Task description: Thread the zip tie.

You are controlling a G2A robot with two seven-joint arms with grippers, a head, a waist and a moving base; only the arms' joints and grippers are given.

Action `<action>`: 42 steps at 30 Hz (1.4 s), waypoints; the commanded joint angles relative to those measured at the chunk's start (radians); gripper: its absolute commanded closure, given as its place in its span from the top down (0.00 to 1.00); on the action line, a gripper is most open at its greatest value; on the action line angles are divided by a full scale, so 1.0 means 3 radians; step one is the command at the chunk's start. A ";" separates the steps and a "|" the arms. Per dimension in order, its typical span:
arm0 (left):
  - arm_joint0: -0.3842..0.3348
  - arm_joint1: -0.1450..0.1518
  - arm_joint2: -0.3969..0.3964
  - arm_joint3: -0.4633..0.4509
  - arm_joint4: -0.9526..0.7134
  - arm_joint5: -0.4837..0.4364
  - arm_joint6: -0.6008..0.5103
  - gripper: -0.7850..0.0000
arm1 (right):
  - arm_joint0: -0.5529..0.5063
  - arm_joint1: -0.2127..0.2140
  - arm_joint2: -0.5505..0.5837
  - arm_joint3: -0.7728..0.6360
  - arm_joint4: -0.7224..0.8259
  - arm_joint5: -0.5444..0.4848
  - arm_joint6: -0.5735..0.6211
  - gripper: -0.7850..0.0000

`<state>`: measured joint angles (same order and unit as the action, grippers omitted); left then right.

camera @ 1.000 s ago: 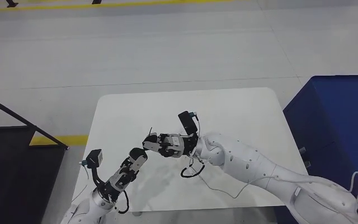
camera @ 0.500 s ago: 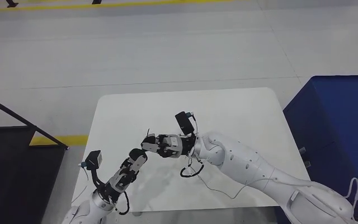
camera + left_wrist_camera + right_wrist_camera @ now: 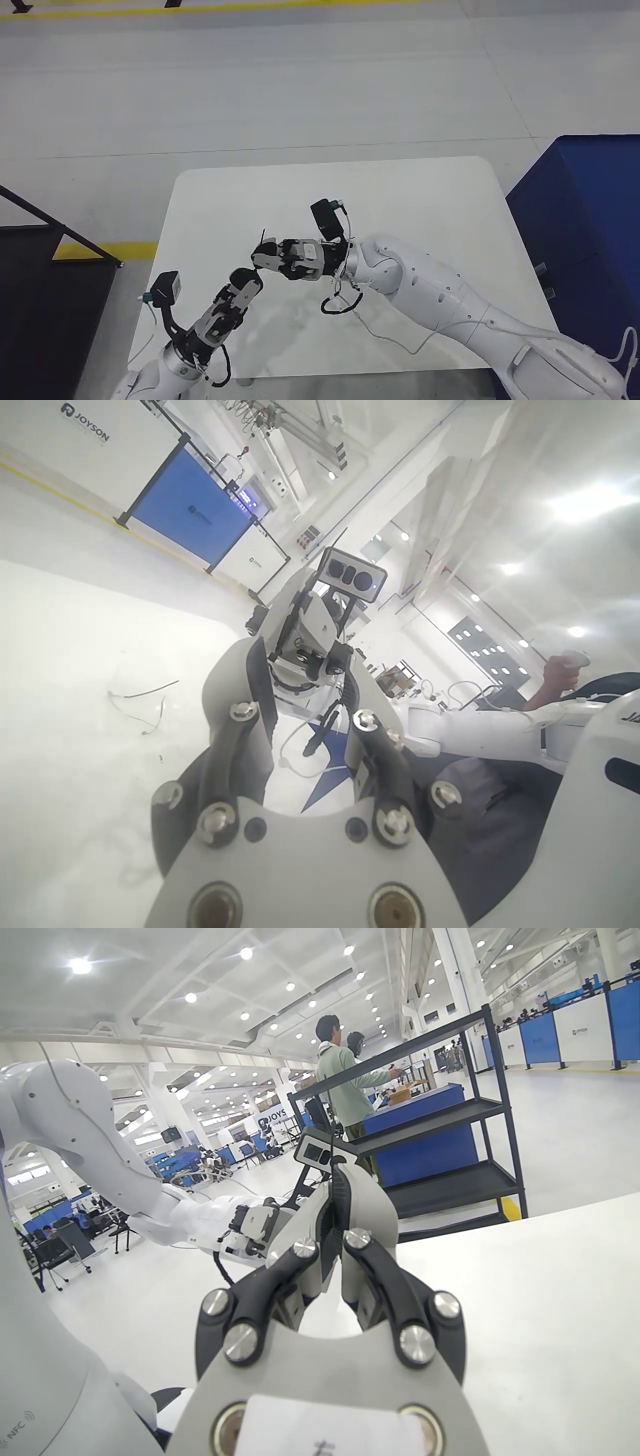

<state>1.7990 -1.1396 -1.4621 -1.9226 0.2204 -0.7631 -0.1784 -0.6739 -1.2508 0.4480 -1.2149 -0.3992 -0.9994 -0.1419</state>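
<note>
Bright, even overhead light from rows of ceiling lamps [image 3: 80, 965], hard glare bleaching the ceiling [image 3: 575, 500] in the left wrist view, pale glowing white table [image 3: 430, 200], straight lines bowing near wrist-view edges

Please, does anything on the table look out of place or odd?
Hard to say. A few thin marks show on the white table, near the open left gripper: one dark and straight, some pale and curled. I cannot tell what they are.
</note>
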 commanded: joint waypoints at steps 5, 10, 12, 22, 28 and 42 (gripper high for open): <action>0.0014 0.0000 -0.0004 -0.0007 0.0010 -0.0003 0.0009 0.36 | -0.0073 -0.0033 0.0093 -0.0030 -0.0047 -0.0008 0.0104 0.00; 0.0013 0.0000 0.0001 -0.0011 0.0013 0.0011 0.0010 0.37 | -0.0114 -0.0058 0.0170 -0.0034 -0.0056 -0.0027 0.0181 0.00; 0.0021 0.0000 0.0000 -0.0018 0.0014 -0.0003 0.0013 0.36 | -0.0126 -0.0067 0.0202 -0.0027 -0.0060 -0.0034 0.0212 0.00; 0.0047 0.0000 -0.0017 -0.0018 0.0029 -0.0039 0.0050 0.36 | -0.0206 -0.0110 0.0333 -0.0036 -0.0097 -0.0043 0.0343 0.00; 0.0051 0.0000 -0.0019 -0.0023 0.0051 -0.0048 0.0050 0.36 | -0.0237 -0.0138 0.0384 -0.0045 -0.0100 -0.0043 0.0425 0.00; 0.0036 -0.0007 0.0002 -0.0016 0.0086 0.0052 0.0096 0.00 | -0.0311 -0.0190 0.0493 -0.0090 -0.0145 -0.0043 0.0564 0.00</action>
<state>1.8110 -1.1414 -1.4621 -1.9288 0.2494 -0.7501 -0.1506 -0.7655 -1.3066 0.5942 -1.2412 -0.4422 -1.0123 0.0240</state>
